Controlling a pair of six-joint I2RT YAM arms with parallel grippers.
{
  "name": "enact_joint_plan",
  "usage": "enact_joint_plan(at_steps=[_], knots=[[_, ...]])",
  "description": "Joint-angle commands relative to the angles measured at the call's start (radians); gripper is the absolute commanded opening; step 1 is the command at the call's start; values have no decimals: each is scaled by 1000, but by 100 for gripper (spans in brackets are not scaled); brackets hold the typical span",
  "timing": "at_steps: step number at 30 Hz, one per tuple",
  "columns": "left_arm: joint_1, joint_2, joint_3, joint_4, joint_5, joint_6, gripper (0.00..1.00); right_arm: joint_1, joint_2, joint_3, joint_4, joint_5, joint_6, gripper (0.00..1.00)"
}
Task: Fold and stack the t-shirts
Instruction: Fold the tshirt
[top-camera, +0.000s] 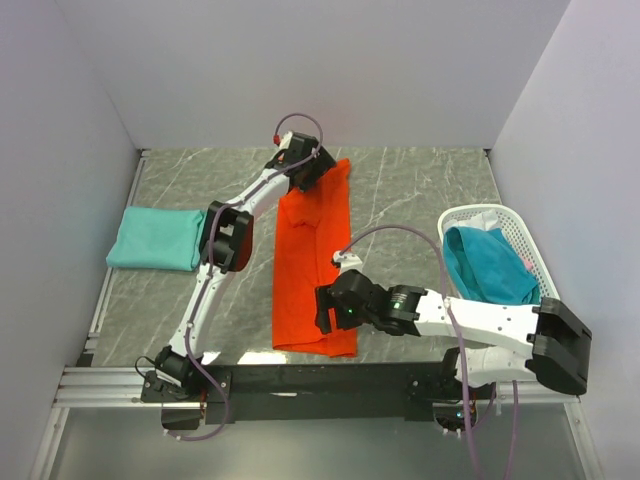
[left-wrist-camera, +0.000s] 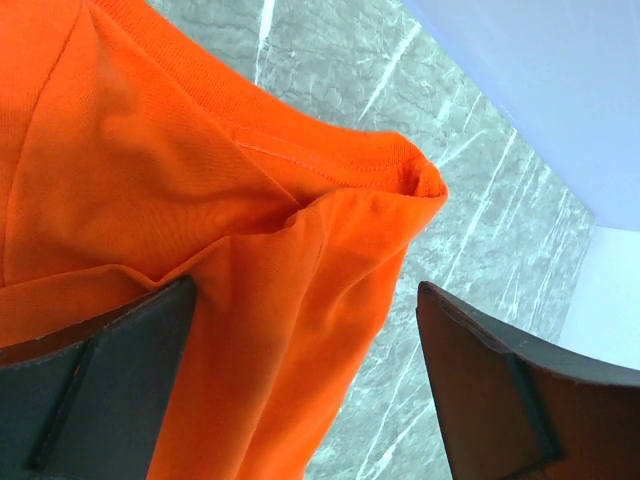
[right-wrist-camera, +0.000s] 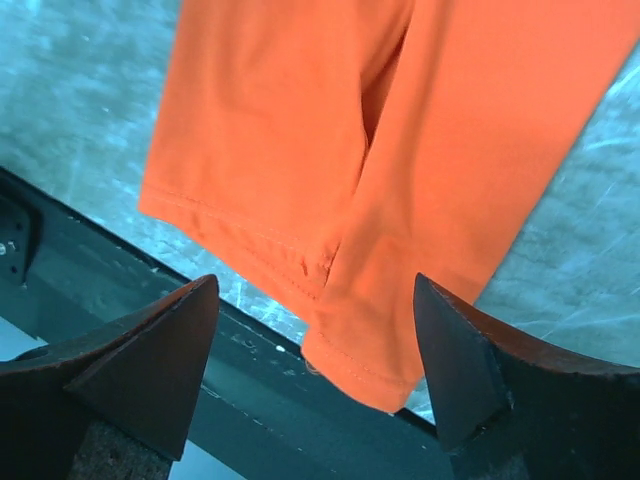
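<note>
At the near edge of the table (top-camera: 420, 190), the right end effector (top-camera: 325, 312) (right-wrist-camera: 315, 290) hovers over the near hem of the orange-red t-shirt (top-camera: 310, 270) (right-wrist-camera: 300, 120). Its jaws stand apart with nothing clamped between them. From the right wrist, the stitched hem and a folded-over layer show between the two fingers, and the nearest corner of the hem reaches the dark rail (top-camera: 330, 375) along the table's front.

The orange-red t-shirt lies near the middle of the table as a long narrow strip folded lengthwise, running from the rail towards the far wall.

Further back on the left, well apart from it, a folded teal t-shirt (top-camera: 155, 238) lies flat. On the right stands a white lattice basket (top-camera: 480, 210) with a crumpled teal t-shirt (top-camera: 490, 265) inside and a sliver of pink cloth (top-camera: 527, 265) at its right side.

At the far end of the strip, the left end effector (top-camera: 310, 170) (left-wrist-camera: 307, 290) is over the far right corner of the orange-red t-shirt (left-wrist-camera: 150, 150). Its jaws are spread wide, with a rumpled seam and the corner of the cloth between them. Whether the fingers touch the cloth cannot be told.
</note>
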Motion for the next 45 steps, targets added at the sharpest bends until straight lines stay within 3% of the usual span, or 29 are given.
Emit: enact_joint_plan(at_steps=[1, 6, 12, 19, 25, 30, 45], knots=[[-10, -21, 17, -18, -14, 7, 99, -1, -24, 11, 2, 51, -31, 82], [-33, -245, -101, -52, 35, 123, 100, -1, 63, 57, -17, 72, 5, 71], [-62, -584, -410, -122, -57, 205, 99, -1, 152, 62, 15, 42, 39, 56], [-94, -992, -1054, 2, -111, 160, 99, -1, 230, 83, 26, 26, 28, 42], [-129, -1264, -1429, 23, -171, 42, 99, -1, 273, 98, 22, 31, 26, 34], [-142, -1374, -1555, -18, -160, -4, 99, -1, 290, 112, -3, 43, 45, 14], [-195, -1424, -1681, -26, -123, -41, 99, -1, 154, 95, -15, 39, 74, 0]])
